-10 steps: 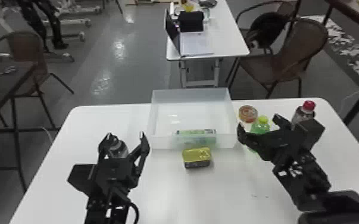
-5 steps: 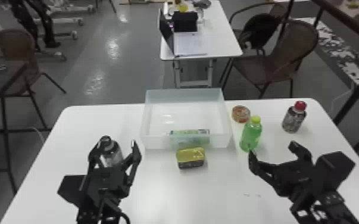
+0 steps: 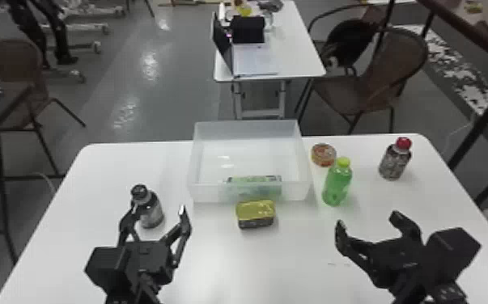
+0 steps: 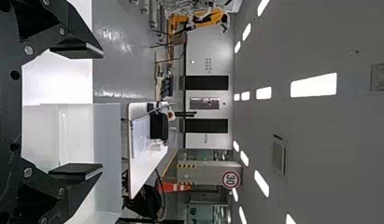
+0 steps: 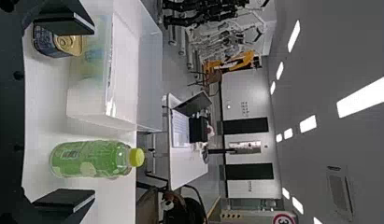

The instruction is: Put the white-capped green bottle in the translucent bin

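My head view shows a dark bottle (image 3: 151, 214) behind my left gripper (image 3: 158, 208) and a red-capped bottle (image 3: 392, 161) at far right. The right wrist view adds the pale label on the green bottle (image 3: 337, 185), framed between the parted, empty fingers of my right gripper (image 3: 367, 220). The left wrist view shows my left gripper (image 4: 100, 110) spread too, holding nothing.

The green bottle, with a yellow-green cap, stands upright on the table (image 3: 214, 262), just right of the translucent bin (image 3: 210, 192). The bin holds a green-labelled item (image 3: 255, 178) lying along its near wall; a yellow-topped tin (image 3: 255, 214) sits outside.

A second ago my right gripper overlapped the green bottle; now it is drawn back nearer me.
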{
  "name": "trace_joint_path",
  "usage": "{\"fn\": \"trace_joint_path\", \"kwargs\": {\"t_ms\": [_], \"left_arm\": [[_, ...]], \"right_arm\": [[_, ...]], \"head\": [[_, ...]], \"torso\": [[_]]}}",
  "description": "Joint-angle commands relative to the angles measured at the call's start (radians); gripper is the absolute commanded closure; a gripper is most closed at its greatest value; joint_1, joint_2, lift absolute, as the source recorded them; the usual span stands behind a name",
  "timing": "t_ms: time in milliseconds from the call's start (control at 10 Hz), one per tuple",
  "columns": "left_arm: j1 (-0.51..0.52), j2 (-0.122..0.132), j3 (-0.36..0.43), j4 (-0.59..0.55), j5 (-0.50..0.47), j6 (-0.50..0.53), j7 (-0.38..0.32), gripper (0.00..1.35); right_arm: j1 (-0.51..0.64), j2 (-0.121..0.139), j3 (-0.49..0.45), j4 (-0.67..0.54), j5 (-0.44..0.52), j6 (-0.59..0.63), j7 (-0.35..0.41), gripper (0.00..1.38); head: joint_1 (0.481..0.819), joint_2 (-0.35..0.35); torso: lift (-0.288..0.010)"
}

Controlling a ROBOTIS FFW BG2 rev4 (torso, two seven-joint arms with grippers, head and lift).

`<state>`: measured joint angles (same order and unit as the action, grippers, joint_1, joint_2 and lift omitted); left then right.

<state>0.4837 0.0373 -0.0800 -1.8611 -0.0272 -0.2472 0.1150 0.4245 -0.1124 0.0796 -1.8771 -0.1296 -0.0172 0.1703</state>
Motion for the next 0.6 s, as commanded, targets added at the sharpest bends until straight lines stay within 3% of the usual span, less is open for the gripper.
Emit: {"fn": "trace_joint_path", "kwargs": {"t_ms": [0, 500], "left_arm": [[0.006, 0.012, -0.004, -0.012, 0.012, 0.054, 0.000, 0.41], [0.001, 0.019, -0.009, -0.015, 0.023, 0.071, 0.000, 0.40]], "right_arm": [[-0.007, 0.003, 0.000, 0.023, -0.008, -0.017, 0.002, 0.07], [-0.033, -0.004, -0.001, 0.042, 0.025, -0.013, 0.058, 0.09]], "head": [[0.695, 0.056], [0.695, 0.065]], "torso": [[-0.021], [-0.021]]}}
